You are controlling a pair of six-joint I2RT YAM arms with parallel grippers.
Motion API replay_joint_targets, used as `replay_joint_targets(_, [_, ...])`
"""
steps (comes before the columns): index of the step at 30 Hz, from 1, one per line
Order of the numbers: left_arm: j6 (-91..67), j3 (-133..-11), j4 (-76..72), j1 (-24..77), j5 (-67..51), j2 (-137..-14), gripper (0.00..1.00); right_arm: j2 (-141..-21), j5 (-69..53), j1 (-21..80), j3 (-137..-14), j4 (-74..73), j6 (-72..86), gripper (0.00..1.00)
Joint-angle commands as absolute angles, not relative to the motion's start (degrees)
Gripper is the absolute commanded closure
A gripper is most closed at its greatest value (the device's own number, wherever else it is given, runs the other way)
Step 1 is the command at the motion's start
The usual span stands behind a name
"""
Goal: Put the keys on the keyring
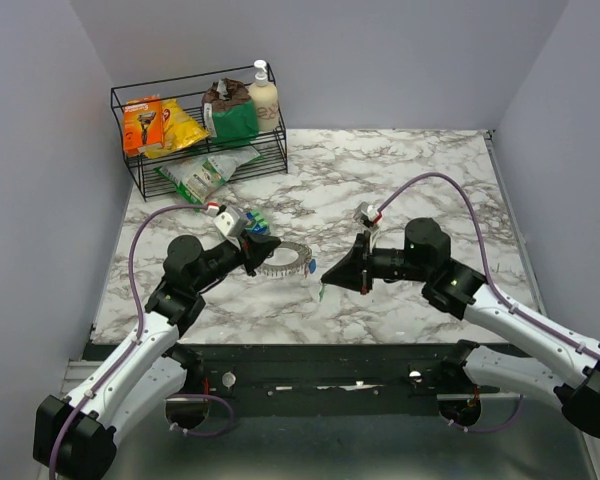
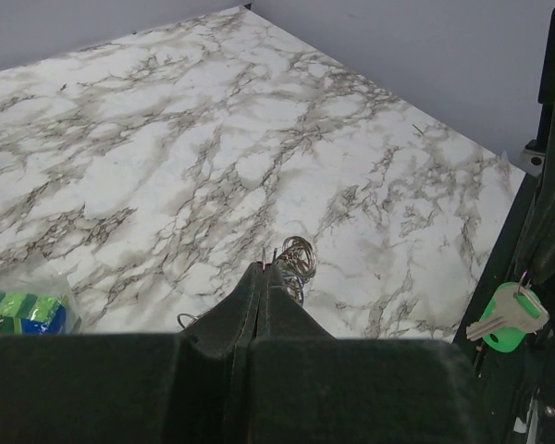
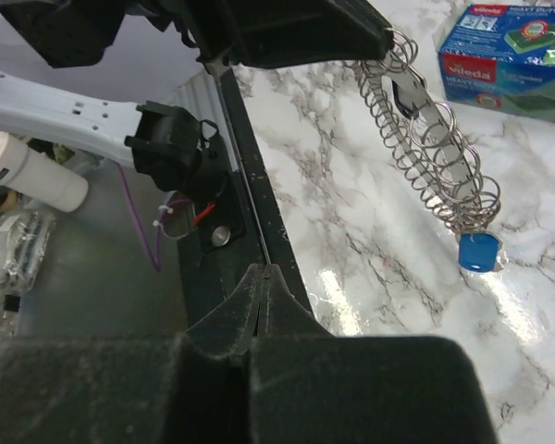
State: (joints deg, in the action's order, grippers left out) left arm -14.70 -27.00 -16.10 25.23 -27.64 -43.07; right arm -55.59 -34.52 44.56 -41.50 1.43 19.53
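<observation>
Keyring [image 3: 432, 148] in left tool [image 2: 268, 268], green key [image 2: 507, 319] seemingly in right tool [image 3: 262, 270].

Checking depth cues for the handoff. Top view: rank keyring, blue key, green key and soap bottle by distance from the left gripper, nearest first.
1. keyring: in the left gripper fingers, touching.
2. blue key: at the ring's right end.
3. green key: farther right, just below the right gripper.
4. soap bottle: far back, plainly farthest.
</observation>
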Motion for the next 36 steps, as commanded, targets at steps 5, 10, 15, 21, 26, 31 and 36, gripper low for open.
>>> replay_joint_targets(5, [-13.36, -28.74, -18.90, 24.96, -30.67, -42.45, 1.00, -60.20, -37.53, 44.82, -47.98, 5.09, 20.83, 0.99])
replay_joint_targets(10, [-12.48, -29.53, -17.67, 24.96, -31.46, -42.54, 1.00, -63.89, -36.83, 44.74, -50.88, 5.54, 21.71, 0.99])
replay_joint_targets(15, [-12.13, -29.79, -17.40, 24.96, -32.08, -42.28, 1.00, -66.44, -35.77, 44.82, -52.99, 5.54, 22.24, 0.99])
replay_joint_targets(21, [-11.34, -29.71, -17.31, 24.96, -33.57, -42.27, 1.00, -68.90, -35.07, 44.82, -55.02, 5.71, 23.29, 0.99])
replay_joint_targets(26, [-11.25, -30.06, -17.58, 25.05, -35.33, -42.45, 1.00, -70.93, -34.54, 44.82, -56.42, 5.98, 24.17, 0.99])
replay_joint_targets(31, [-10.90, -30.50, -17.58, 25.05, -36.12, -42.54, 1.00, -72.77, -34.28, 44.82, -57.39, 6.15, 24.52, 0.99])
replay_joint_targets(36, [-10.90, -30.59, -17.67, 25.05, -37.79, -42.54, 1.00, -74.35, -34.01, 44.82, -58.01, 6.50, 24.70, 0.99])
